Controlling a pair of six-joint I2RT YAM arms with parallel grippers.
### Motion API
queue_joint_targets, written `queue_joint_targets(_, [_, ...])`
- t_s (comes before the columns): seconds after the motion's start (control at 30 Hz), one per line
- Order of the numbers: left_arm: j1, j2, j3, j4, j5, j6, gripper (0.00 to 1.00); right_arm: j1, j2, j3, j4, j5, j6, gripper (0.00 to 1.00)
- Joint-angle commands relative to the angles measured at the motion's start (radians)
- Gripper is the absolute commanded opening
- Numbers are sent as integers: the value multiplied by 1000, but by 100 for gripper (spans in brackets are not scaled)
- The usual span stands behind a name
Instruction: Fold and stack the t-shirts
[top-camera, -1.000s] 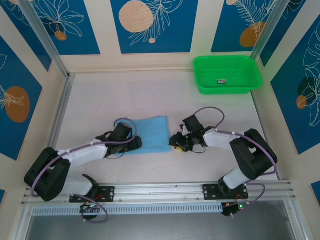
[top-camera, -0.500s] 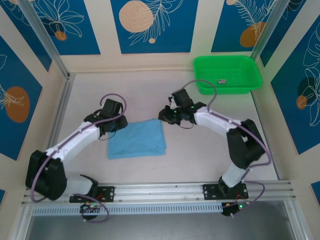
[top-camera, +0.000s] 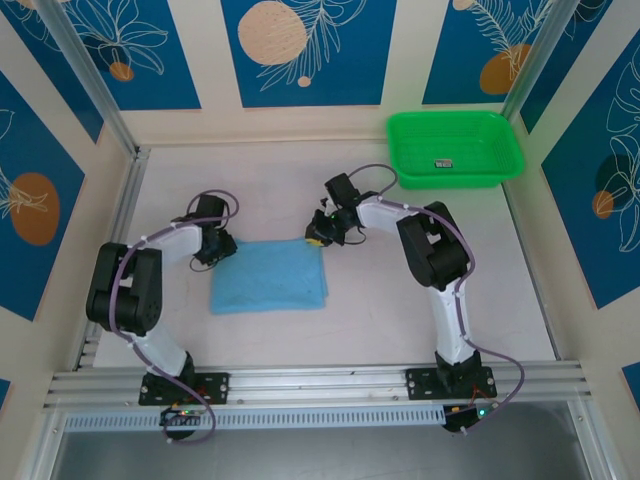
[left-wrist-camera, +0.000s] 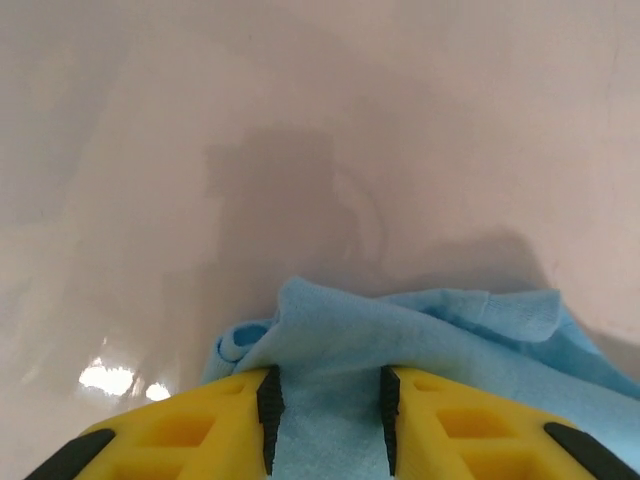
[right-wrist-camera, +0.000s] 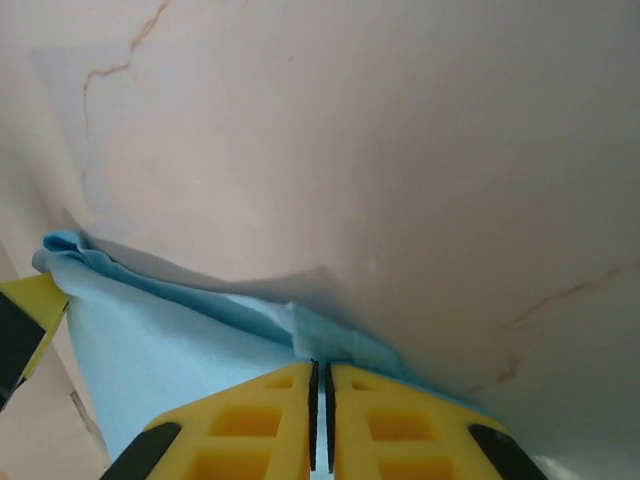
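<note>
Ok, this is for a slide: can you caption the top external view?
Left arm has its jaws open at one far corner of the folded t-shirt and right arm pinches the other; basket at far right.

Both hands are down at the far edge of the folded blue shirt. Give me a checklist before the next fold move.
1. Left hand holds cloth: not yet, t-shirt fabric is loose between its open fingers.
2. Right hand holds cloth: ok, fingers nearly together on the shirt's edge.
3. Hands at matching far corners: ok, one at each in the top view.
4. All folded layers caught in the right hand's grip: cannot tell.
5. Green basket apart from shirt and arms: ok, it sits at the far right of the table.
</note>
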Motion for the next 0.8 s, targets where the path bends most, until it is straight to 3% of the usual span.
queue_joint_targets(0.0, [32,25,-9,9,40,-13,37,-28,17,12,-15,-50,-7,15])
queue_joint_targets(0.07, [33,4,1,0,55,-10,44,-34,6,28,-22,-76,-12,15])
queue_joint_targets(0.17, [31,-69,16,-32,64,-8,72,-35,-62,35,-21,-103,-20,19])
queue_joint_targets(0.23, [32,-129,27,-80,24,-1,86,-32,-138,12,-14,-85,-40,29])
queue_joint_targets(0.33, [32,-187,16,-147,-76,6,93,-29,-298,-95,19,-28,-86,44])
queue_joint_targets(0.5, [32,-188,-60,-159,-74,57,89,-36,-623,-441,199,-11,-122,67])
queue_joint_targets(0.63, [38,-169,-131,-59,-28,90,76,-40,-823,-677,313,23,-139,72])
queue_joint_targets(0.77, [51,-76,-101,-6,-5,108,61,-63,-936,-794,356,13,-144,73])
